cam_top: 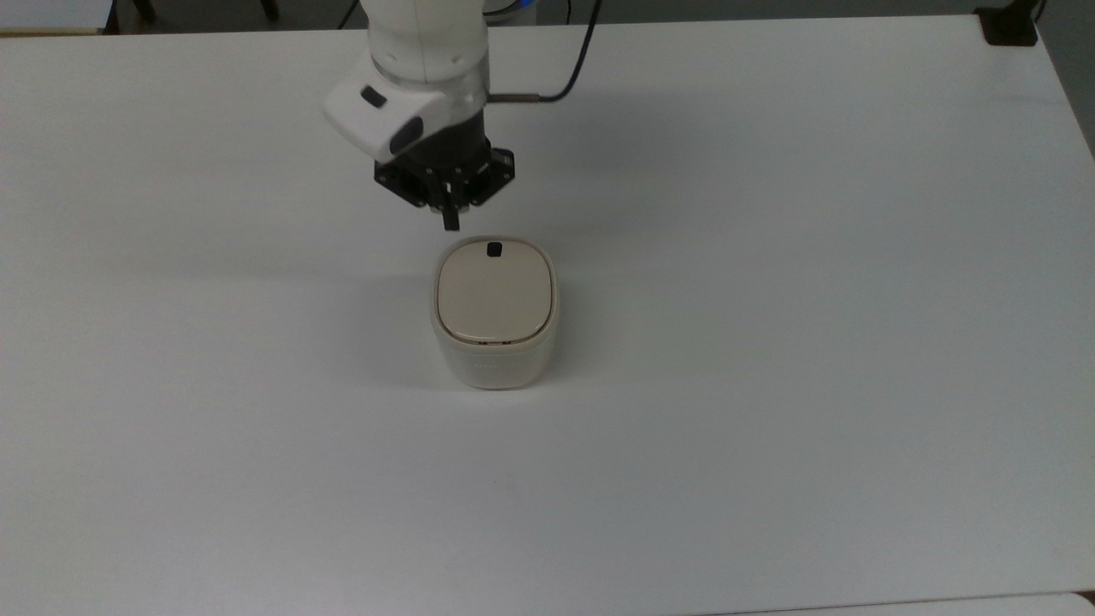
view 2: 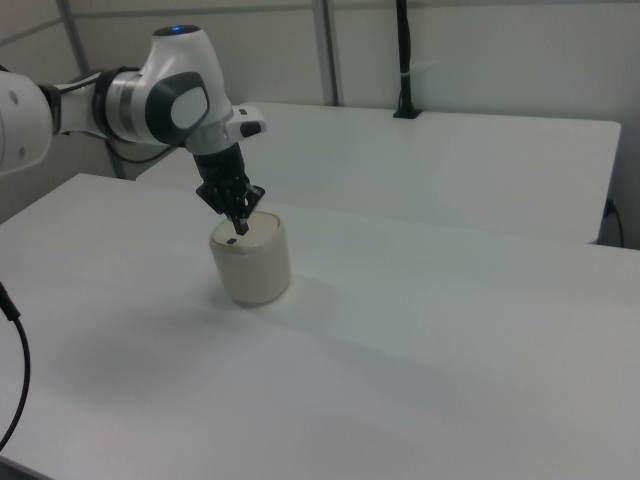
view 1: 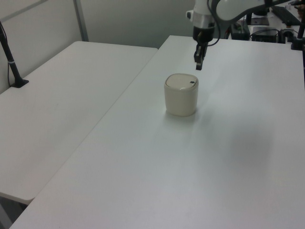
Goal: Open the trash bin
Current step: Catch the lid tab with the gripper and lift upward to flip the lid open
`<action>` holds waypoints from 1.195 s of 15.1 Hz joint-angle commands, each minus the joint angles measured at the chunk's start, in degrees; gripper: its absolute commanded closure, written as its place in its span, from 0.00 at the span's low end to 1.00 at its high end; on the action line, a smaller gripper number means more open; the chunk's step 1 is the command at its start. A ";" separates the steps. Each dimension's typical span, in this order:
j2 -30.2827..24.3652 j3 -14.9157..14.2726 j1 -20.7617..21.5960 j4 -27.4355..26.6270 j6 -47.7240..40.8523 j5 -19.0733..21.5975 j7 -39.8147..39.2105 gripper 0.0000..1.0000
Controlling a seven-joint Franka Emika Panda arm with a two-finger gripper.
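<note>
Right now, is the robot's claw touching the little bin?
Apart. In the left view, the gripper hangs above the trash bin, with bare table visible between its tips and the lid.

even bright overhead light | soft faint shadows | mild graininess

The bin (cam_top: 494, 312) stands upright near the middle of the table (cam_top: 770, 342), with its lid (cam_top: 494, 291) lying flat on top. The button (cam_top: 494, 249) sits at the lid's far edge in the top view, the edge nearest me. My gripper (cam_top: 451, 224) hangs above the table just beyond that edge, a little toward the top view's left, clear of the bin. A second table (view 1: 62, 109) lies alongside on the left view's left.
</note>
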 commanded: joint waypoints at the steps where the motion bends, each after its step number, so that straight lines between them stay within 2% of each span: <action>1: 4.30 -0.44 2.24 2.24 4.28 1.29 -0.84 1.00; 5: 6.59 -0.35 2.95 2.33 5.35 1.29 -0.75 1.00; 9: 6.51 0.00 2.86 2.33 5.27 1.28 -0.75 1.00; 12: 1.60 0.00 2.16 1.80 1.51 1.20 -1.01 1.00; 13: 0.02 -0.17 1.89 1.80 -1.65 1.11 -1.28 0.97; 15: -3.59 -0.44 0.84 1.10 -7.99 0.76 -1.45 0.59; 17: -7.27 -0.61 0.40 -1.09 -10.72 0.41 -1.02 0.00; 18: -9.12 -0.62 -0.04 -2.32 -11.69 0.15 -1.01 0.00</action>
